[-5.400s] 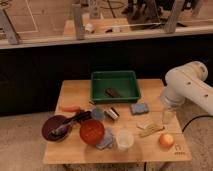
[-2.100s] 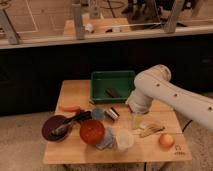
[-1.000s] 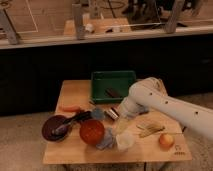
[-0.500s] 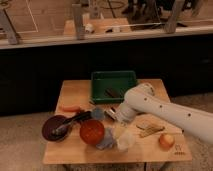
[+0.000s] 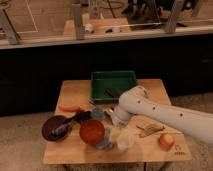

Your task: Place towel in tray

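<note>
The arm [image 5: 165,114] reaches in low from the right across the table [image 5: 74,94], its gripper [image 5: 113,118] down beside the bowl [image 5: 92,131]. Whether it grips anything, I cannot tell. The towel [image 5: 104,145] lies at the bowl's front edge, outside the tray [image 5: 98,80].

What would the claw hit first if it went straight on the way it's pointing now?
Probably the bluish towel or the pale cup, then the table top; depth is unclear.

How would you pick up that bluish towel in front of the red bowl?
Probably pinch the towel by its bunched top, coming straight down from above: the red bowl and pale cup crowd its sides. The gripper sits behind it, near the tray.
</note>
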